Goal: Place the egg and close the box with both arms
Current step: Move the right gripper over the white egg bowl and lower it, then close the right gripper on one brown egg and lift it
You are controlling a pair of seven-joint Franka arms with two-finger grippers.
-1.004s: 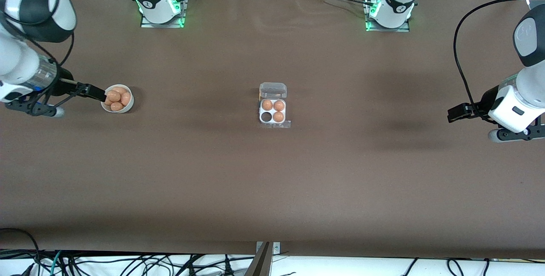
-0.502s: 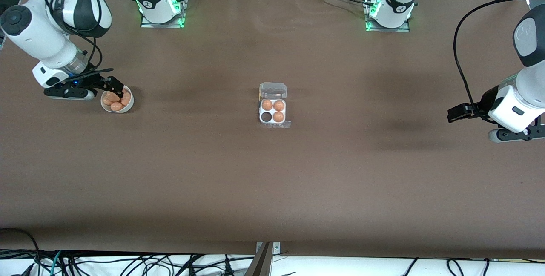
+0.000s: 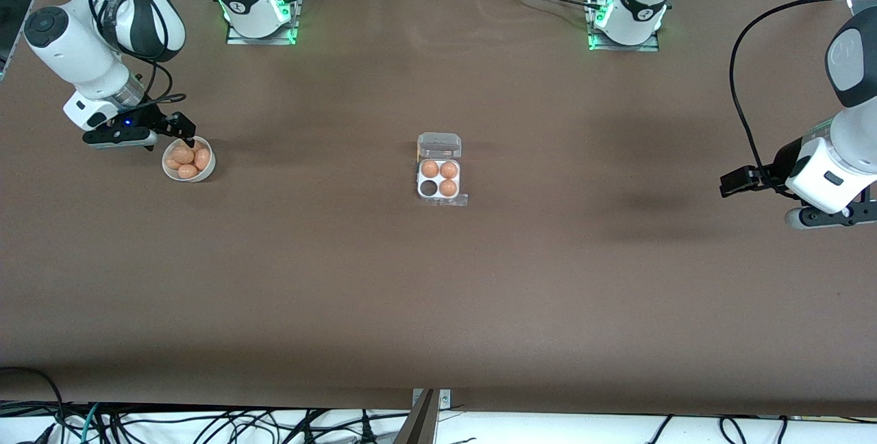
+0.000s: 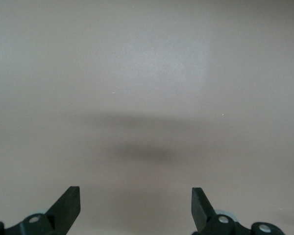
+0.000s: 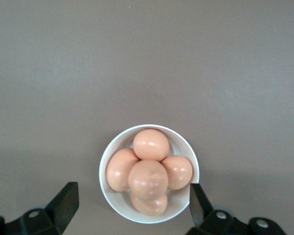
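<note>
The small white four-cell egg carton with clear hinged lid [image 3: 439, 177] sits mid-table, lid up, 3 cells filled – one empty. The right gripper [image 5: 132, 205] hovers spread, holding nothing, over the round white bowl of brown eggs [image 5: 186, 159]; the left gripper [image 4: 136, 205] waits, also spread. Picking, placing, closing – all left.

The table [image 3: 438, 293] was plain brown. A white bowl [image 5: 108, 188] held tan-orange eggs [image 5: 148, 178]. The box [image 3: 438, 179] had a white tray, three matching eggs, one dark cell, and a clear lid.

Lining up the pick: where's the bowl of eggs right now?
The bowl sits toward the right arm's end of the table, directly under the open right gripper, far from the box.
</note>
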